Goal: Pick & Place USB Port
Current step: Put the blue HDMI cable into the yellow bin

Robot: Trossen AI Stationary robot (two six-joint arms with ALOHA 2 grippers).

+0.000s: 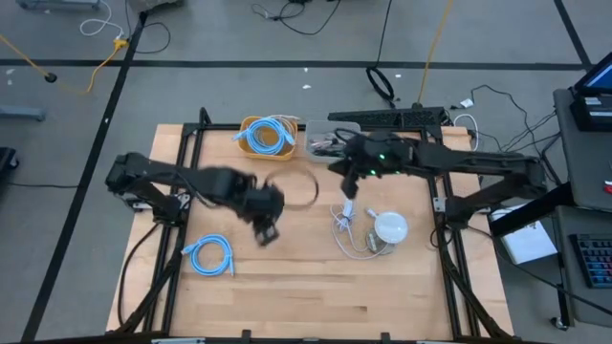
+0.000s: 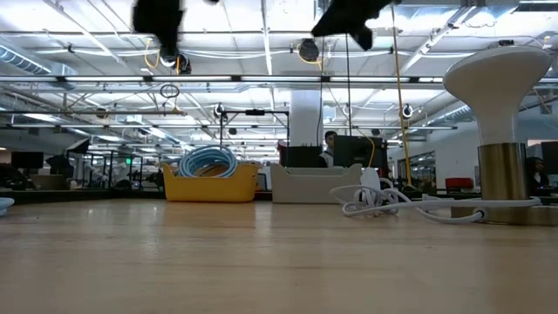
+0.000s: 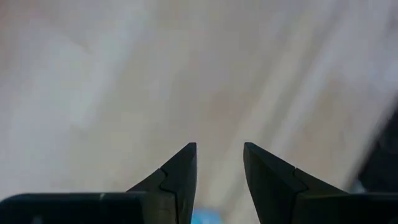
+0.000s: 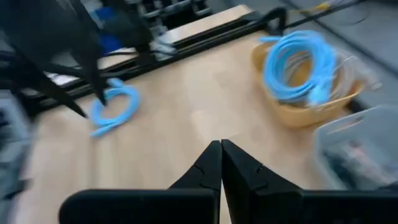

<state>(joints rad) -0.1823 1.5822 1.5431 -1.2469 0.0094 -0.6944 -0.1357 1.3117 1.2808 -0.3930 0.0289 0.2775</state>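
A yellow basket (image 1: 265, 150) of coiled blue cable sat at the desk's (image 1: 306, 287) upper middle, a clear bin (image 1: 321, 130) just right of it. Another blue cable coil (image 1: 209, 256) lay lower left, a white lamp (image 1: 390, 227) right of centre.

both arms reach over the wooden table (image 1: 287, 277), a blue cable coil (image 1: 210, 255) lying near the left gripper (image 1: 267, 232).

My table (image 1: 316, 277) was pale wood, smooth and slightly shiny. The yellow bin (image 1: 251, 148) looked like glossy plastic; my fingers (image 4: 239, 171) were matt black.
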